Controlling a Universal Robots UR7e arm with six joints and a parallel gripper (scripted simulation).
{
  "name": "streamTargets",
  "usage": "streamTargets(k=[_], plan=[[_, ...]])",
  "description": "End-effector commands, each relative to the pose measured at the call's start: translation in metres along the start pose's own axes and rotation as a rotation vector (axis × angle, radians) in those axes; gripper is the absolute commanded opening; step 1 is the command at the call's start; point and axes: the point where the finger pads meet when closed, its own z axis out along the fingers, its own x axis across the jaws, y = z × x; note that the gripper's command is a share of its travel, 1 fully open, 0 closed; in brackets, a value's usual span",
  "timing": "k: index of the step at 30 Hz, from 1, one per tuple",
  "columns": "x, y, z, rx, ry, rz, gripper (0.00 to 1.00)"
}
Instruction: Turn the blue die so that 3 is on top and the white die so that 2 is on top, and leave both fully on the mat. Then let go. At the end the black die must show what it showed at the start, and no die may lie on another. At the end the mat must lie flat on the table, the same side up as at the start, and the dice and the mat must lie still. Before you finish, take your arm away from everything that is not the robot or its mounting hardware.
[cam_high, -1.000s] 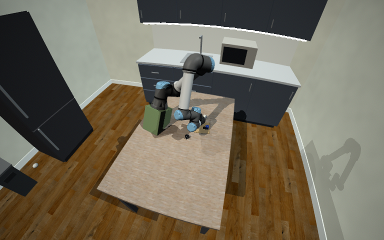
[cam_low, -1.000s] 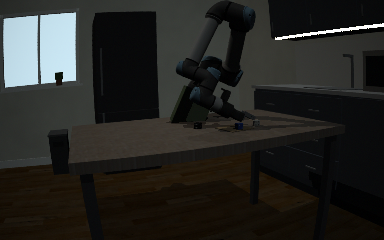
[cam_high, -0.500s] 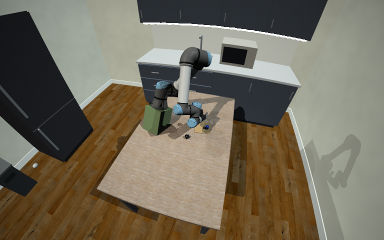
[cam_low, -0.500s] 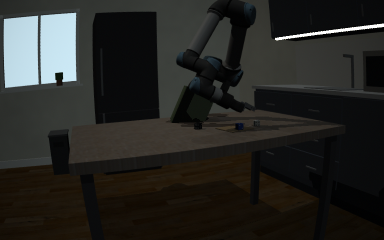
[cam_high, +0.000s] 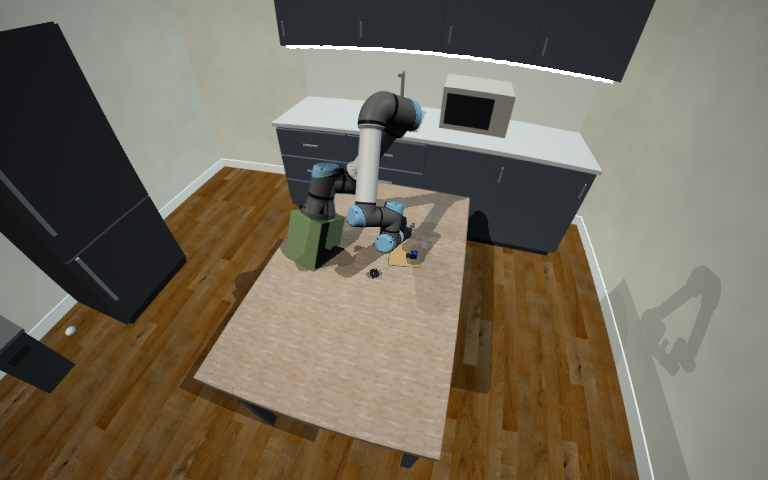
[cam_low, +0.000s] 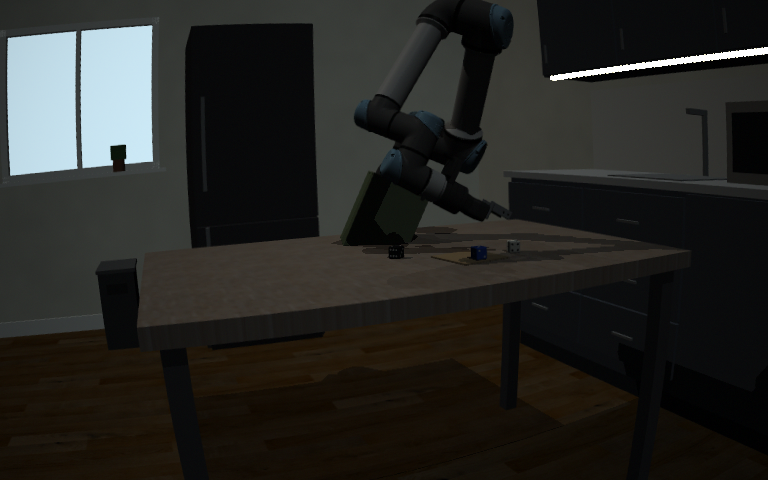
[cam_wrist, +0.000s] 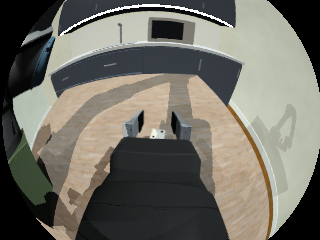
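The released fingers of the gripper (cam_high: 412, 227) (cam_low: 502, 211) (cam_wrist: 157, 114) are hovering above the desk (cam_high: 339, 339) (cam_low: 283, 283) (cam_wrist: 225, 160), inside its cabinet-side edge. The blue die (cam_high: 414, 254) (cam_low: 479, 252) is resting on the mat (cam_high: 396, 259) (cam_low: 450, 258), nearer the window-opposite edge than the black die (cam_high: 374, 273) (cam_low: 395, 252). The exterior view is revealing the white die (cam_low: 513, 245) (cam_wrist: 158, 133), which the top view is hiding.

Wooden floor (cam_high: 526, 350) (cam_low: 283, 430), pale walls (cam_high: 696, 186) (cam_low: 339, 67) (cam_wrist: 260, 60), bright window (cam_low: 116, 101), dark refrigerator (cam_high: 73, 158) (cam_low: 254, 135)
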Motion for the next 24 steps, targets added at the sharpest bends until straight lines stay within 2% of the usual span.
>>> streamTargets(k=[1,5,8,11,13,16,20,21,22,24], plan=[[-0.007,-0.003,0.007,-0.050,-0.054,0.009,0.87],[-0.015,-0.004,0.013,-0.123,-0.115,0.019,0.87],[-0.021,-0.005,0.019,-0.199,-0.164,0.029,0.87],[-0.025,-0.005,0.022,-0.260,-0.195,0.035,0.87],[-0.025,-0.005,0.022,-0.260,-0.195,0.035,0.87],[-0.029,-0.005,0.026,-0.365,-0.233,0.044,0.87],[-0.031,-0.005,0.028,-0.442,-0.250,0.049,0.87],[-0.032,-0.005,0.029,-0.480,-0.255,0.051,0.87],[-0.032,-0.005,0.029,-0.481,-0.255,0.051,0.87],[-0.032,-0.006,0.030,-0.552,-0.258,0.053,0.87]])
